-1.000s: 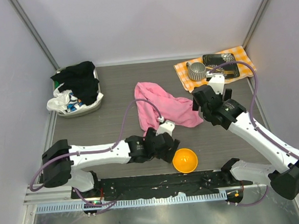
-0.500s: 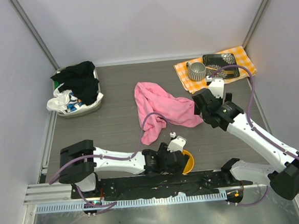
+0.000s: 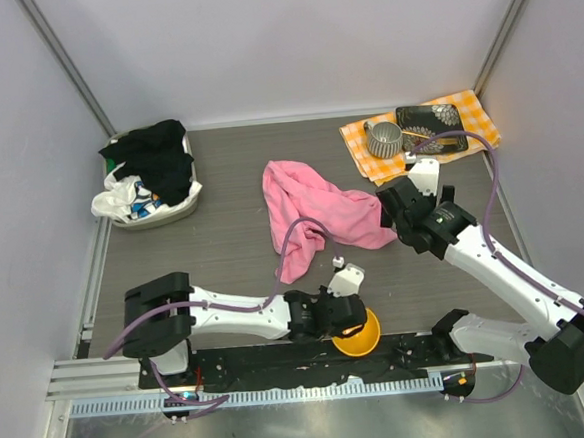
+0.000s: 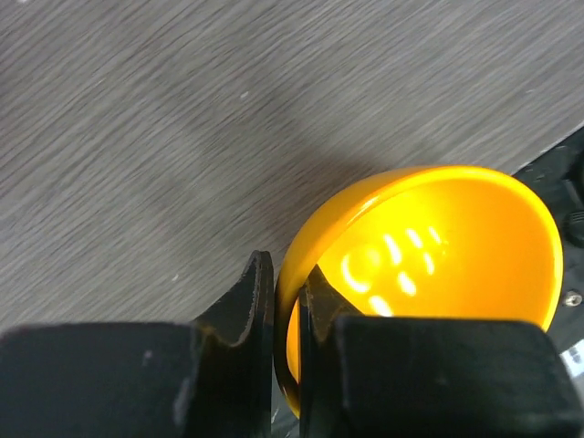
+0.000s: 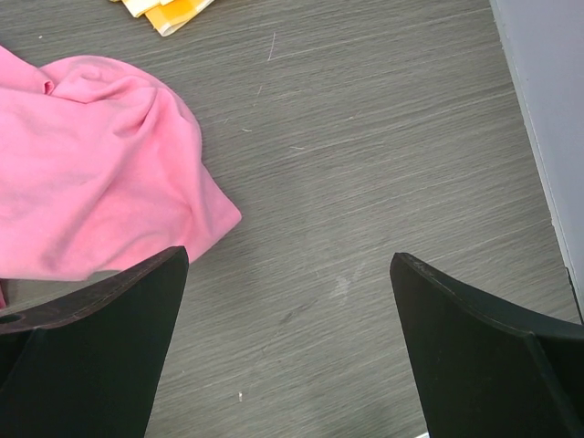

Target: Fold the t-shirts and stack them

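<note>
One arm sits nearer: right gripper (image 5: 290, 260), jaws wide, just right of the pink t-shirt (image 3: 317, 212); left gripper (image 4: 285, 274) pinches the orange bowl (image 4: 456, 246).

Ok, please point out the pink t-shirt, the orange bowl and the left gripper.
pink t-shirt (image 3: 317, 212): top external view, middle of the cloth.
orange bowl (image 4: 456, 246): left wrist view, inner wall.
left gripper (image 4: 287, 274): left wrist view, between the fingertips.

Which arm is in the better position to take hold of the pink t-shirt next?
Right. The right gripper is open, just beside the edge of the pink t-shirt. The left gripper is shut on the rim of the orange bowl, so it is busy.
</note>
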